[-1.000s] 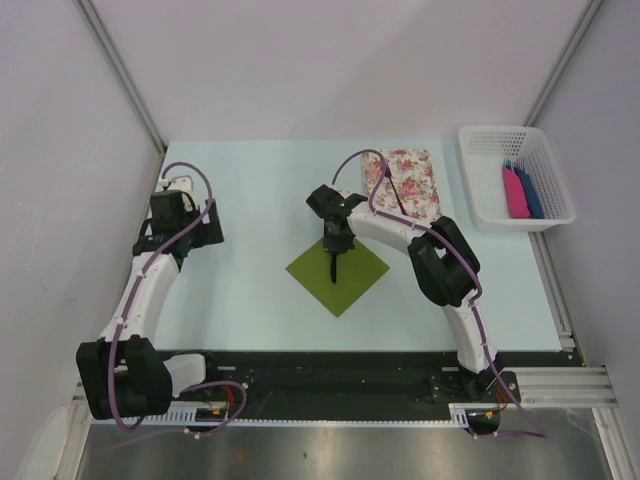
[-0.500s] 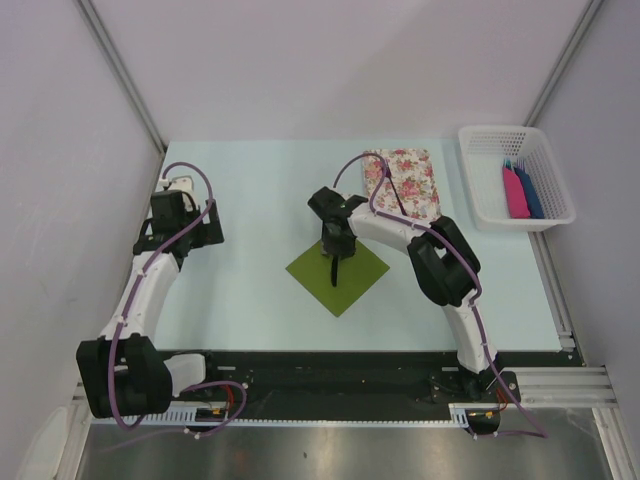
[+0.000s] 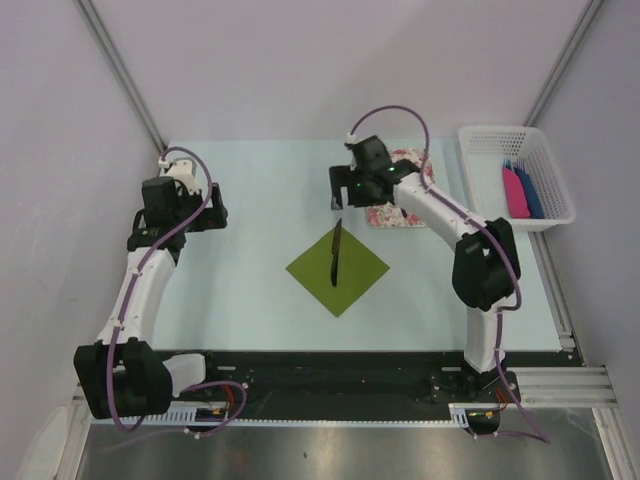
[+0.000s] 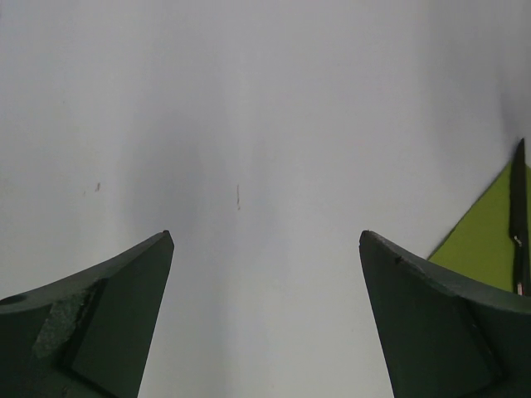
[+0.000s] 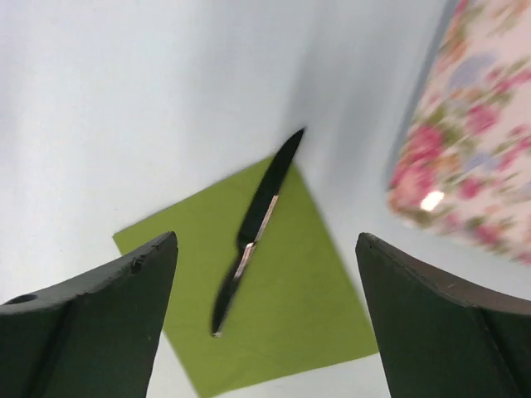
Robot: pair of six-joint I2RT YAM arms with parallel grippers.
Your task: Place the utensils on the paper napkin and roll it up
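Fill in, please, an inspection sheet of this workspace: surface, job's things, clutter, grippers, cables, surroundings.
Surface: pale blue table; no spills seen.
Job's things: olive paper napkin lies flat, unrolled; one dark utensil lies on it, tip past the far corner. Other utensils: a dark one on the floral mat, partly hidden by the right arm.
Clutter: floral mat, partly under the right arm; white basket holding pink and blue flat pieces.
Grippers: left gripper open, empty, over bare table; right gripper open, empty, off the napkin, beside the floral mat.
Cables: purple cables along both arms, clear of the napkin.
Surroundings: plain pale walls, metal frame posts.
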